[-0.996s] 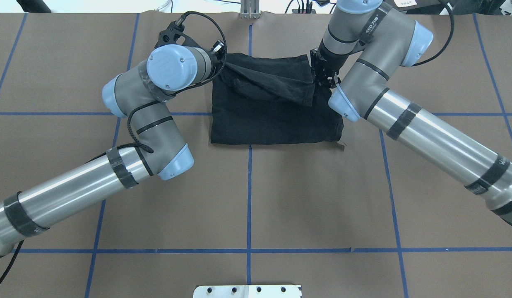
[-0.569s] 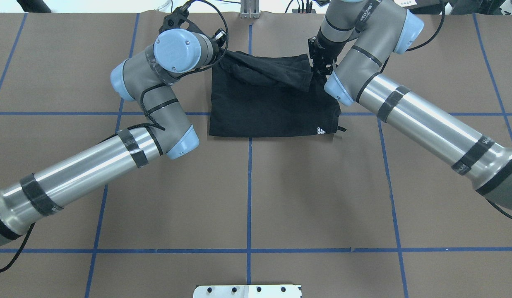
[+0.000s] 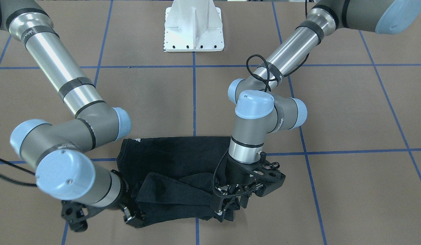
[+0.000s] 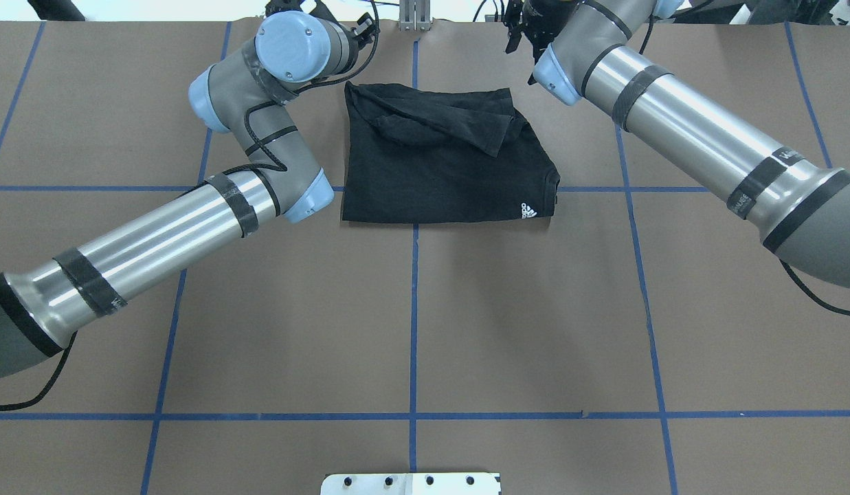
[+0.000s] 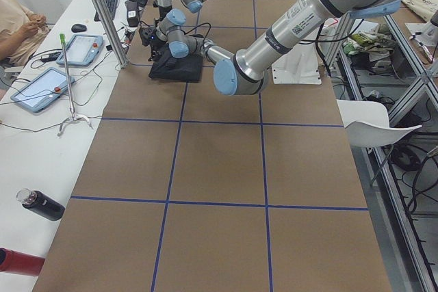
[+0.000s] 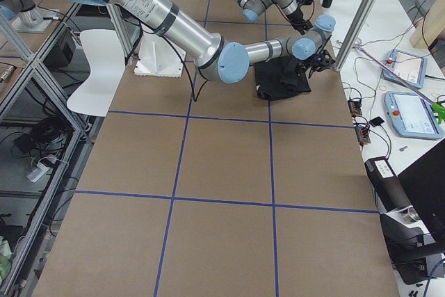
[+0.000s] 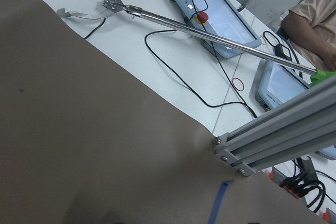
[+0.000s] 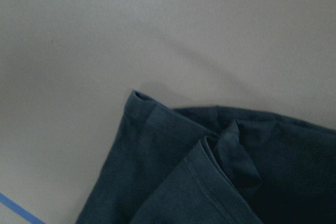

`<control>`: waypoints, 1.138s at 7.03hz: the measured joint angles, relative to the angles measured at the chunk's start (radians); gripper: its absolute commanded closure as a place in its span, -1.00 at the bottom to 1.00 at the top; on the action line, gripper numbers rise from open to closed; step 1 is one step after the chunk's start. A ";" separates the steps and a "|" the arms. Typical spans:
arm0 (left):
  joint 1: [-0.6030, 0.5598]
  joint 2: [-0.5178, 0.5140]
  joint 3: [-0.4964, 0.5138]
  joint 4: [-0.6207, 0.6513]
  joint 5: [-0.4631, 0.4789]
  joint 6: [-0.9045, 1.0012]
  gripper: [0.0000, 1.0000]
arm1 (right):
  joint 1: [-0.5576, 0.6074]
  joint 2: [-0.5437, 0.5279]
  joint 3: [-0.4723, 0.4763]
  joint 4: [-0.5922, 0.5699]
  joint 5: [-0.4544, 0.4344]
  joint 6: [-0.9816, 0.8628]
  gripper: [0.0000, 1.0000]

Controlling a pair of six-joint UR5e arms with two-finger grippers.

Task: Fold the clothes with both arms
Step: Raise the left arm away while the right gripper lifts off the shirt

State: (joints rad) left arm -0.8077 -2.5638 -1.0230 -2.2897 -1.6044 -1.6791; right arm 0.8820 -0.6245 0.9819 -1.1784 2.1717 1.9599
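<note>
The black T-shirt (image 4: 431, 179) lies folded into a rough rectangle on the brown worktop (image 4: 534, 330), close to the edge farthest from the robot and about midway along it. A sleeve (image 4: 452, 127) is laid slantwise across its far part, and a small white logo (image 4: 528, 210) shows at its near right corner. The left gripper (image 3: 225, 208) and the right gripper (image 3: 130, 215) hang by the shirt's two far corners at that same edge, and both pairs of fingers are wide apart.
</note>
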 measured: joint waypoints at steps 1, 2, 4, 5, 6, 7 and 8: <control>-0.032 0.047 -0.108 0.044 -0.078 0.028 -1.00 | -0.059 -0.041 0.095 -0.026 -0.062 0.015 0.91; -0.070 0.101 -0.227 0.098 -0.147 0.070 -1.00 | -0.103 -0.057 0.145 -0.057 -0.122 0.020 1.00; -0.159 0.215 -0.440 0.195 -0.277 0.159 -1.00 | -0.142 -0.061 0.167 -0.074 -0.182 -0.001 1.00; -0.204 0.278 -0.527 0.226 -0.338 0.203 -1.00 | -0.149 -0.055 0.161 -0.076 -0.200 -0.023 1.00; -0.234 0.330 -0.596 0.255 -0.384 0.232 -1.00 | -0.154 -0.040 0.138 -0.077 -0.216 -0.044 1.00; -0.248 0.363 -0.647 0.284 -0.406 0.243 -1.00 | -0.156 -0.004 0.084 -0.077 -0.236 -0.062 1.00; -0.253 0.380 -0.676 0.308 -0.419 0.247 -1.00 | -0.157 0.034 0.024 -0.074 -0.253 -0.082 1.00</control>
State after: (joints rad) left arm -1.0607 -2.1842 -1.6990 -1.9816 -2.0232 -1.4320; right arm 0.7254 -0.5907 1.0062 -1.2529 1.9185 1.8782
